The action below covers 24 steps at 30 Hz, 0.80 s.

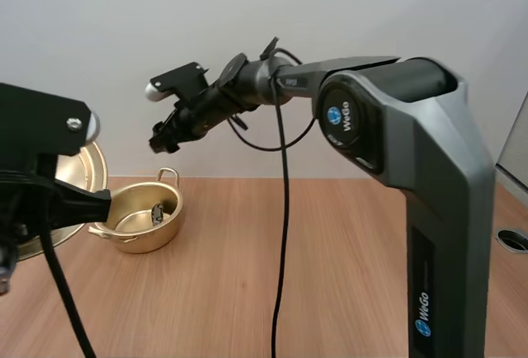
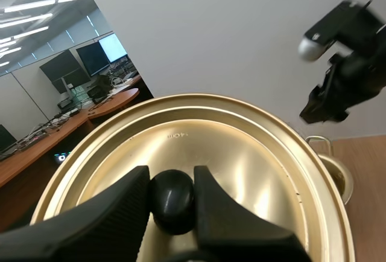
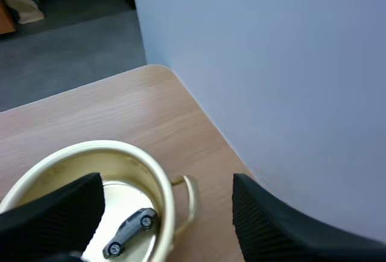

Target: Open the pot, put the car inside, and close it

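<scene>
Inside pot (image 3: pixel 114 144), car (image 3: pixel 129 233); left claw (image 2: pixel 172 180) tight on lid knob (image 2: pixel 173 204), right claw (image 3: pixel 166 180) agape.

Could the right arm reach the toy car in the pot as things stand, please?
Probably yes: the round gold metal pot stands open, the left end effector holds its gold lid aside, and the open right end effector hangs above the small grey toy car.

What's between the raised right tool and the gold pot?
Nothing but air, by the high view: the right tool hangs above the pot, car inside.
</scene>
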Each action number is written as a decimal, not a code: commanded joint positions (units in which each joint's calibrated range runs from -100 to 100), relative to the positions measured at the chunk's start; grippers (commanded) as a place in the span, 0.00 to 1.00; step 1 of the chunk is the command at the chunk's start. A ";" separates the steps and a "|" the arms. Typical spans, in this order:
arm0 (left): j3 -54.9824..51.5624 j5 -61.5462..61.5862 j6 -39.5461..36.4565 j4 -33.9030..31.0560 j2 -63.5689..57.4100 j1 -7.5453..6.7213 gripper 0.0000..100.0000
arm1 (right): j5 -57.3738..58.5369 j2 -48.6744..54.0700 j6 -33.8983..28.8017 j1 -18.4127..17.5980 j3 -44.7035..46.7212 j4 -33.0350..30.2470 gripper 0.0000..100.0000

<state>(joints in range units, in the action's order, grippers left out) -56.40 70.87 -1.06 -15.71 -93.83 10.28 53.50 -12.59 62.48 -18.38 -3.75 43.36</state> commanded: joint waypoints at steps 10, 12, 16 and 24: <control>-24.43 -45.78 -0.37 6.47 18.64 -0.02 0.00 | 46.48 12.56 -9.17 15.87 -0.05 -4.40 1.00; -24.43 -52.24 -0.37 7.81 23.70 -0.02 0.00 | 46.50 13.91 -9.17 18.25 -0.05 -4.15 1.00; -24.43 -66.59 -0.37 7.80 33.25 -0.02 0.00 | 46.50 16.52 -9.36 22.10 -0.05 -1.49 1.00; -18.18 -75.98 -0.04 7.79 46.03 -0.02 0.00 | 46.50 24.46 -13.92 24.37 0.10 -2.51 1.00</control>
<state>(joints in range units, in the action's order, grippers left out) -76.23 8.00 -1.01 -7.93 -55.45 10.28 99.88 10.19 49.33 5.99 -3.63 40.86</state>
